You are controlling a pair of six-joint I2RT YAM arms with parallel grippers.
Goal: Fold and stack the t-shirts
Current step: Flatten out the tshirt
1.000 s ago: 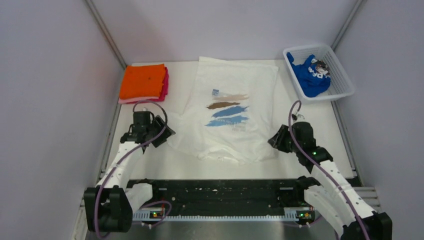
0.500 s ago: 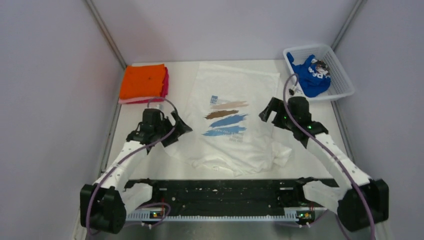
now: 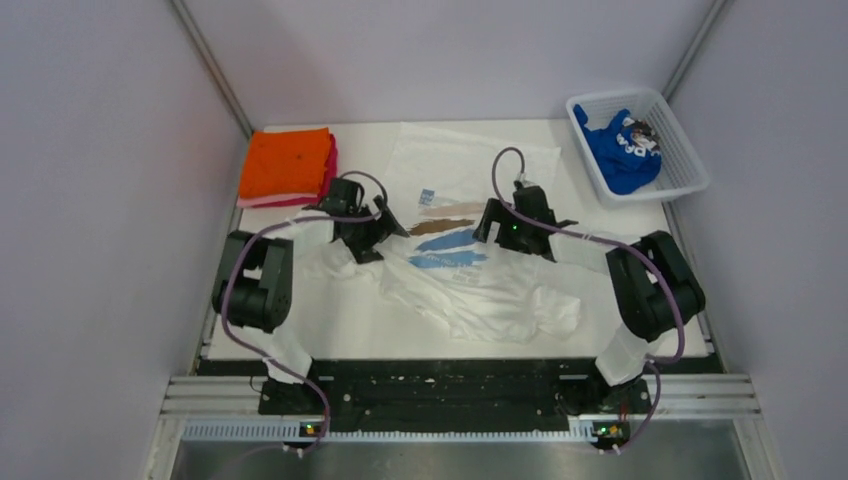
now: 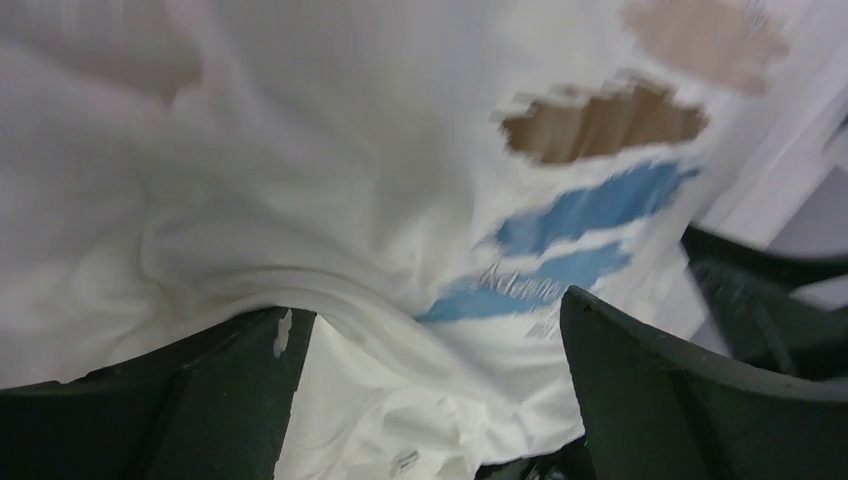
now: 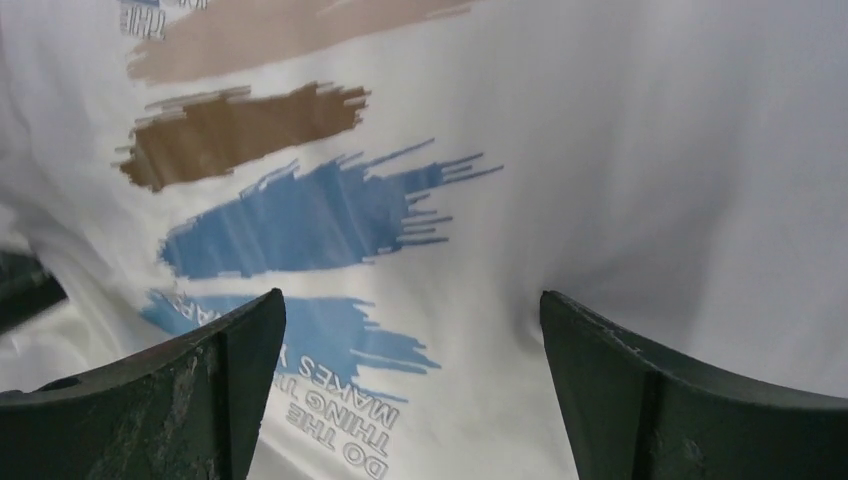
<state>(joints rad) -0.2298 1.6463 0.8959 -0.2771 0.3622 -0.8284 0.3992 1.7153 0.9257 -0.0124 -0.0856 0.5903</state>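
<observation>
Well, my left gripper (image 4: 428, 305) and right gripper (image 5: 410, 300) both gape wide over the white shirt (image 3: 500, 300), clamping nothing visible; bunched folds on the near side leave its far hem in view.

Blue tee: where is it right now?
Top view: the blue tee sits bunched in the white mesh basket at the far right corner of the table, to the right of the spread white printed tee.

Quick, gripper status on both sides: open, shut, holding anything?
Left gripper: open, jaws wide apart over a fold of the white t-shirt, not clamped on it.
Right gripper: open above the shirt's print, holding nothing.
</observation>
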